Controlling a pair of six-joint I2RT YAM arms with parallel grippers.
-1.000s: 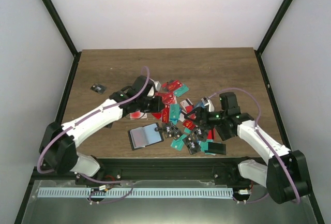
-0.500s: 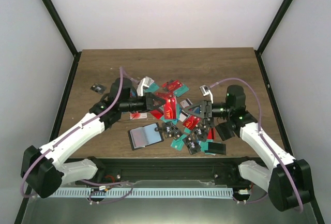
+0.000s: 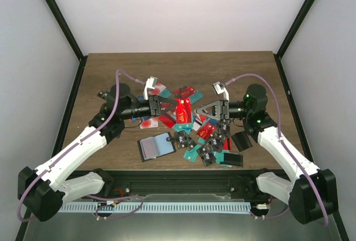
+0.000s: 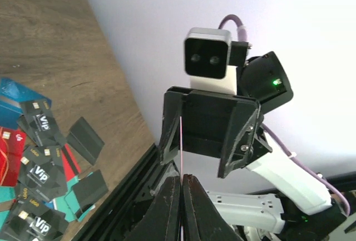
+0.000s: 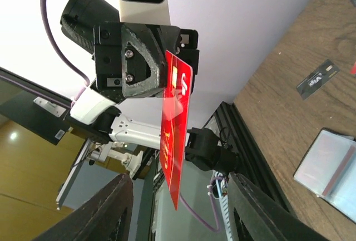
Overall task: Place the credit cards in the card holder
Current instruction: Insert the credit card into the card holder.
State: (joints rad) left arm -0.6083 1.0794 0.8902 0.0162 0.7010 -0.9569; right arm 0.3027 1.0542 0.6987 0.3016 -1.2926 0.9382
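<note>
My left gripper (image 3: 168, 109) is shut on a red credit card (image 3: 182, 110), held roughly flat well above the table. In the left wrist view the card (image 4: 181, 141) shows as a thin line rising from the closed fingertips (image 4: 182, 177). My right gripper (image 3: 200, 112) faces it, open, with the card's free end (image 5: 175, 141) just short of its fingertips and no contact visible. More credit cards (image 3: 203, 141) lie heaped on the table below. The card holder (image 3: 157, 146) lies open and flat left of the heap, grey-clear pockets up.
Black cards, plain side up, lie right of the heap. One dark card (image 3: 104, 94) sits alone at the far left. The black frame rail (image 3: 178, 177) runs along the near edge.
The left arm lifted the red card off the heap and turned it toward the right arm. The right gripper rose to meet it, and its jaws have narrowed just short of the card's end.
</note>
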